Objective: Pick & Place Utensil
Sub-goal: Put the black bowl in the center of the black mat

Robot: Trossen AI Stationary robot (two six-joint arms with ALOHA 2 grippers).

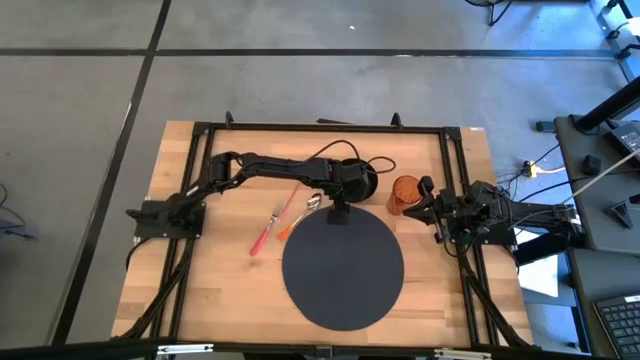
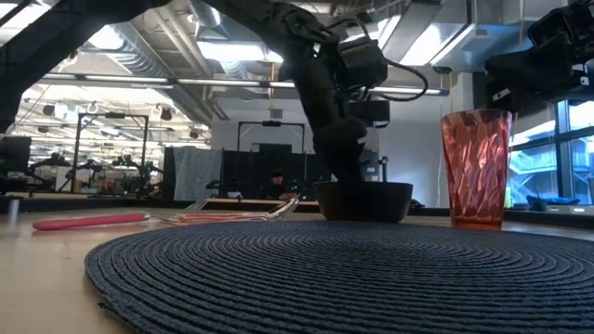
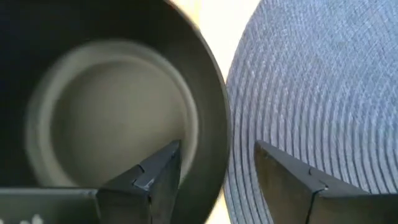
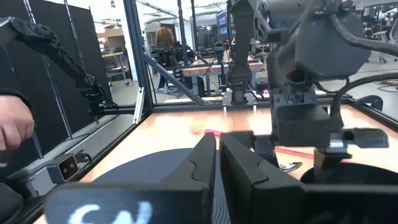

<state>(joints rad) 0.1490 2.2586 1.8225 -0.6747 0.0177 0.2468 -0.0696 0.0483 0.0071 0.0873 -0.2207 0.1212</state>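
Left claw (image 3: pixel 217 180) stands open astride the rim of the dark bowl (image 1: pixel 362 181), one finger inside, one outside above the round mat (image 1: pixel 342 265). Right claw (image 4: pixel 219 155) is closed, empty, parked at the worktop (image 1: pixel 210 290) edge near the red cup (image 1: pixel 405 194). The pink-handled fork (image 1: pixel 268 229) and orange-handled spoon (image 1: pixel 297 218) lie on the worktop beside the mat, ungripped.

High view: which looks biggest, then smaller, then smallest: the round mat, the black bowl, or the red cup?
1. Round mat, by far the largest.
2. Black bowl, partly hidden under the left arm.
3. Red cup, close to the bowl in size, so that order is unsure.
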